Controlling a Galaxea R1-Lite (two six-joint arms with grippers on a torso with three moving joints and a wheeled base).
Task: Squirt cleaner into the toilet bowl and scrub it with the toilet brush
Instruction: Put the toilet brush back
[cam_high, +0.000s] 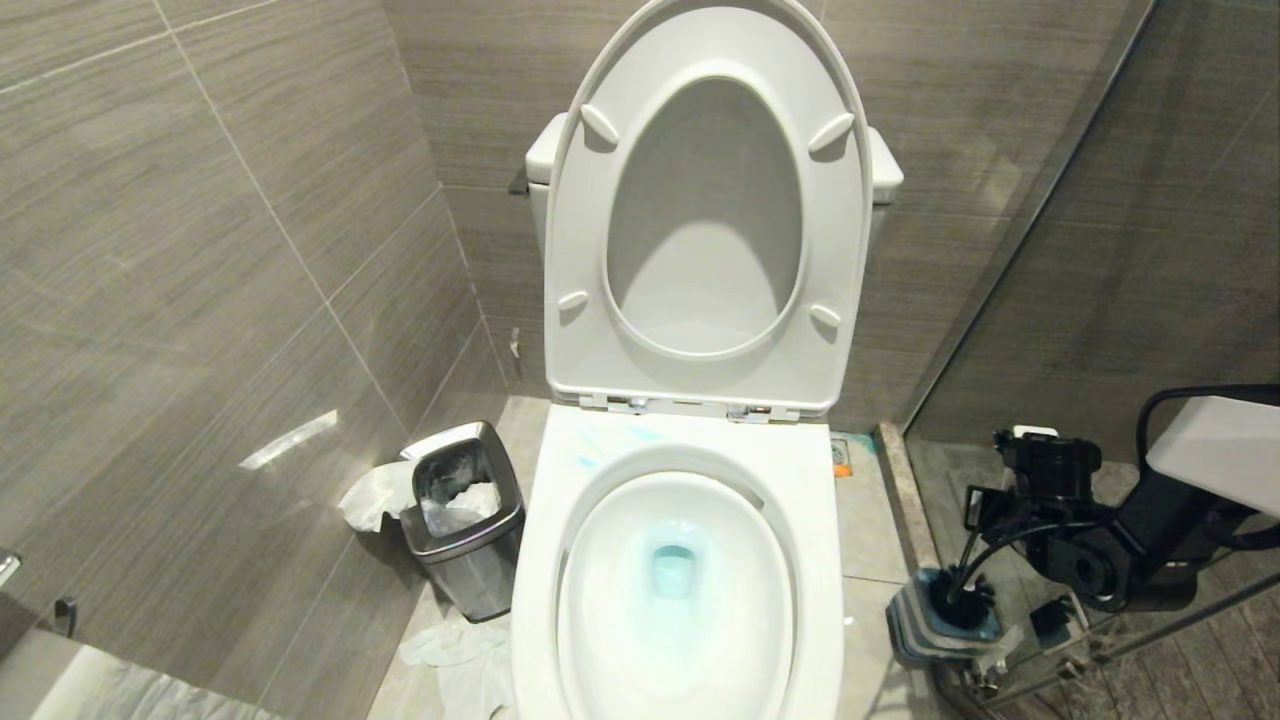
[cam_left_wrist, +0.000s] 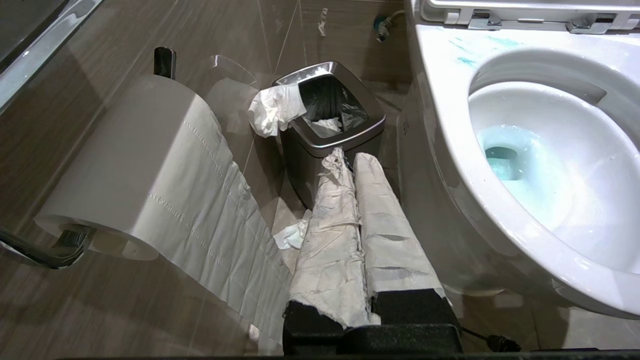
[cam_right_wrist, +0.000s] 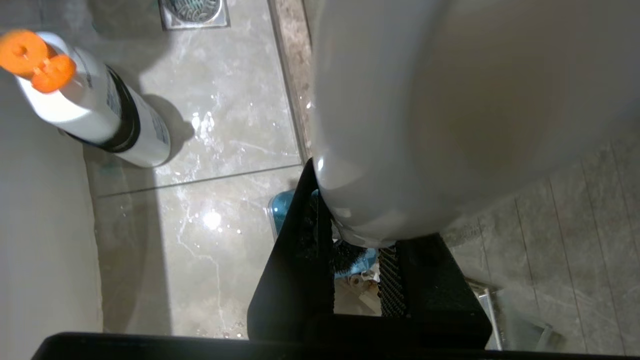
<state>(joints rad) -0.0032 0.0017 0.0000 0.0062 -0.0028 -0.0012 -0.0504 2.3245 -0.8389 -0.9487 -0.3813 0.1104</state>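
Toilet bowl (cam_high: 680, 690): one, big glossy white oval basin with a wide rim; it stands in the middle between the tiled wall and the glass partition
Seat and lid (cam_high: 705, 375): one of each, both white, both lifted upright against the tank
Left gripper (cam_left_wrist: 350, 156): two fingers wrapped in white paper, pressed together with nothing between them; it hangs low at the left of the toilet bowl, pointing to the bin
Right gripper (cam_right_wrist: 360, 220): two black fingers clenched on the handle of the toilet brush, low at the right of the toilet bowl, above the holder
Paper roll (cam_left_wrist: 135, 160): one, white, on a metal wall holder, with a long strip hanging down
Waste bin (cam_high: 465, 555): one, small, steel, on the floor just beside the bowl's left side; white paper hangs over its edge
Toilet brush (cam_right_wrist: 450, 100): one; thick white-grey handle with rounded end, black spiky head (cam_right_wrist: 345, 257) down in the holder
Holder (cam_high: 915, 625): one, grey and square with blue top, on the floor at the right of the bowl
Bottle (cam_right_wrist: 100, 120): one, white with a black band and orange cap, standing on the wet floor tiles
Cleaner (cam_high: 672, 570): turquoise tint in the water at the bowl's bottom, and some thin blue smears (cam_high: 610, 440) on the rim at the back left
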